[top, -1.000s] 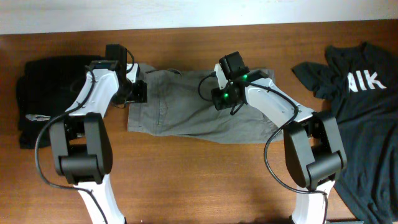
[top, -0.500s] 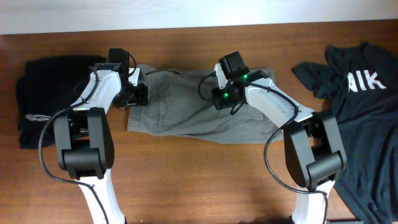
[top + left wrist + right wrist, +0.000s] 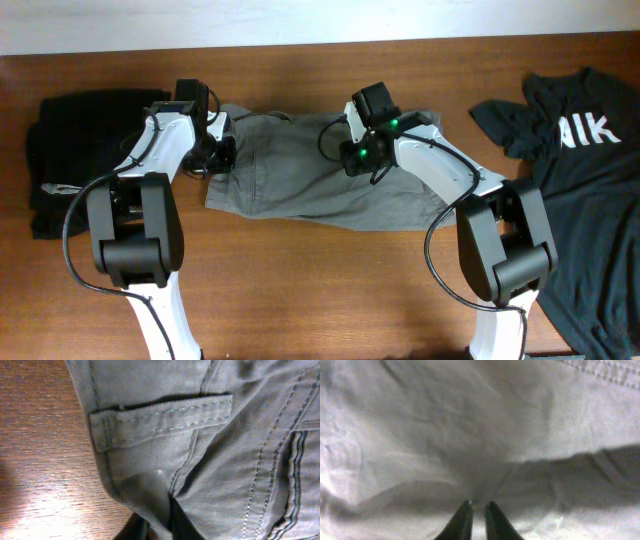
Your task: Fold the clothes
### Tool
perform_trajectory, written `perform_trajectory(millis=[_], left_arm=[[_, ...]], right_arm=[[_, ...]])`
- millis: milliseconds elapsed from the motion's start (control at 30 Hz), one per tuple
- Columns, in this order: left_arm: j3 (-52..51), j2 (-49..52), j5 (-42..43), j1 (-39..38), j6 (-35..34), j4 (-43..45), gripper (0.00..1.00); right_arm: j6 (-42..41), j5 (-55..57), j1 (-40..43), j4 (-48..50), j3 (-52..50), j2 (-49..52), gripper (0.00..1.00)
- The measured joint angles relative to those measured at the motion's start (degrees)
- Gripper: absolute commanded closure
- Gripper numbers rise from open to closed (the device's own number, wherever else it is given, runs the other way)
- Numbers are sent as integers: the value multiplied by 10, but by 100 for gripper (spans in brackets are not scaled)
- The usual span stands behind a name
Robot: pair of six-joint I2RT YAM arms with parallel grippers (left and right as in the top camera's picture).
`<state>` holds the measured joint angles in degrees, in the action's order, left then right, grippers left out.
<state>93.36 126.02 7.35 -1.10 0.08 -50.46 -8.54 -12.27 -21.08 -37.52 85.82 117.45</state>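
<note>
Centrally on the table (image 3: 300, 290) lie the shorts (image 3: 300, 185); the left gripper (image 3: 218, 152) clenches their far-left edge by a belt loop (image 3: 160, 417); the right gripper (image 3: 353, 160) pinches cloth at their far middle

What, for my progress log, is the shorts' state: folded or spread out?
Folded or spread out, not clear: the shorts lie flat and long across the table. Whether one leg lies over the other, cannot tell.
</note>
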Motion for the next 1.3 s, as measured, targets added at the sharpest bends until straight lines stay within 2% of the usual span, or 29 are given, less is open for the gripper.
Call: perform_trajectory(millis=[133, 367, 867, 1300], left_arm=[[0, 0, 2, 0, 0, -1, 99], [31, 5, 2, 0, 0, -61, 99], [301, 16, 2, -19, -3, -288, 99], [382, 16, 2, -60, -3, -347, 99]], right_arm=[[-27, -5, 1, -4, 10, 0, 96], [-68, -8, 0, -34, 11, 0, 96], [-147, -50, -32, -67, 11, 0, 96], [-170, -131, -37, -14, 11, 1, 96]])
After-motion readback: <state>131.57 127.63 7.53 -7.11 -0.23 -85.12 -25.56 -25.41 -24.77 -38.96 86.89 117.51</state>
